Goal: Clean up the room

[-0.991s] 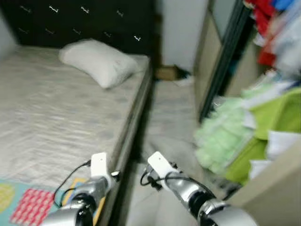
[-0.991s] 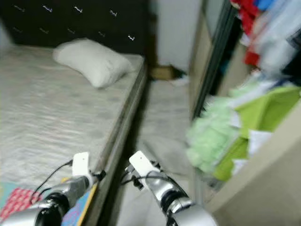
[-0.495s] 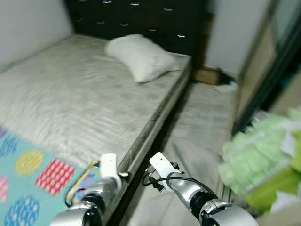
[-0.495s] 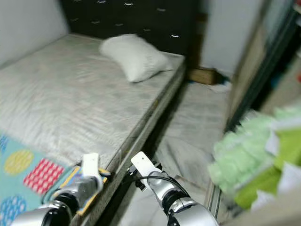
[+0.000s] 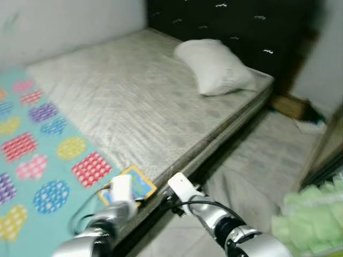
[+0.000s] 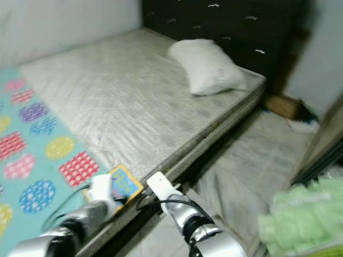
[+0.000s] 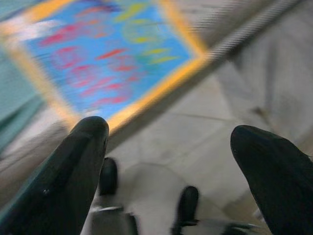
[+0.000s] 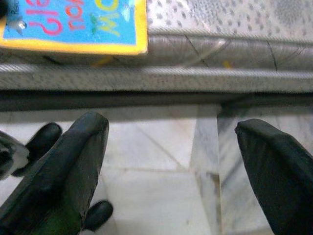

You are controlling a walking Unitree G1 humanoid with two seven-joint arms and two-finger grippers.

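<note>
Both grippers low at the bed edge, jaws spread, nothing held.

Left gripper [image 7: 171,161] fingers wide apart, blue yellow-bordered book [image 5: 132,184] just beyond its tips on the mattress [image 5: 134,101] corner beside the patterned blanket [image 5: 37,155]. Right gripper [image 8: 171,161] also spread over the tiled floor [image 8: 161,161], book past its tips, not touching. Pillow [image 5: 214,67] well apart near the headboard [image 5: 236,27].

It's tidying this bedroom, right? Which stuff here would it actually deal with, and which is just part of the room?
Likely to tidy:
thin blue yellow-bordered book at the mattress edge
white pillow
teal patterned blanket

Just lying about:
grey mattress
black headboard
brown cardboard box
</note>
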